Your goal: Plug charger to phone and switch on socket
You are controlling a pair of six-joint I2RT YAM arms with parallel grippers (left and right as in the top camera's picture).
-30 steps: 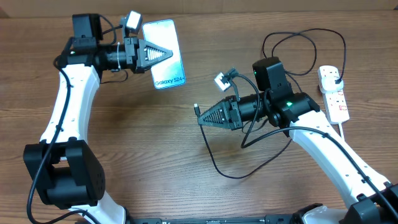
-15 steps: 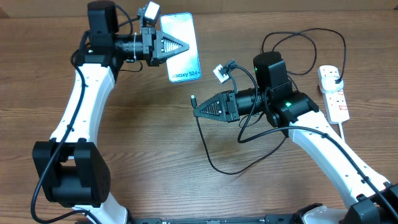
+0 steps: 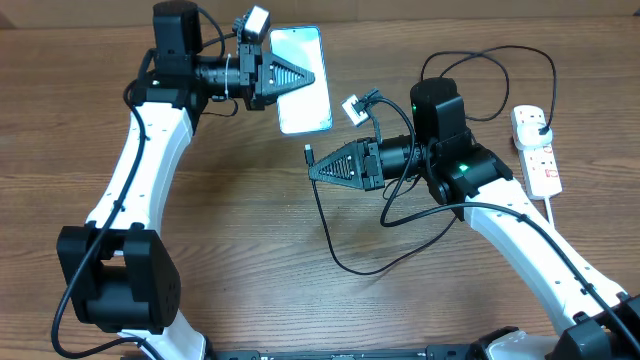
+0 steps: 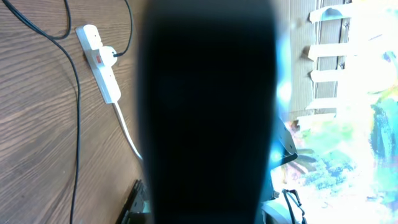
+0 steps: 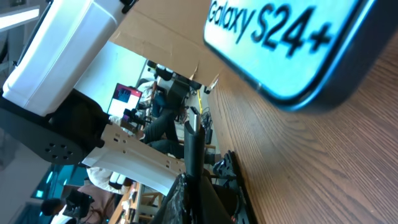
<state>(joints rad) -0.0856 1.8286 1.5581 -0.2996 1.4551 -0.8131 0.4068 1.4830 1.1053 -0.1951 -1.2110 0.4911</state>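
Observation:
The phone [image 3: 310,108] is lifted off the table at the back centre with its lit screen facing up, and my left gripper [image 3: 316,76] is shut on it. In the left wrist view the phone [image 4: 208,112] is a dark shape filling the middle. My right gripper [image 3: 312,172] is shut on the charger [image 3: 310,154], whose connector tip points up toward the phone's lower end, a short gap away. In the right wrist view the charger tip [image 5: 193,140] rises from my right gripper [image 5: 194,186] below the phone [image 5: 292,43]. The socket [image 3: 537,150] lies at the far right.
The charger's black cable [image 3: 345,262] loops over the table below my right arm and arcs behind it to the socket [image 4: 99,62]. The socket's white cord [image 4: 127,134] trails off toward the table's right edge.
My left arm has carried the phone to the right and toward the back. My right gripper has moved left and up with the charger tip, so the gap between them has narrowed.

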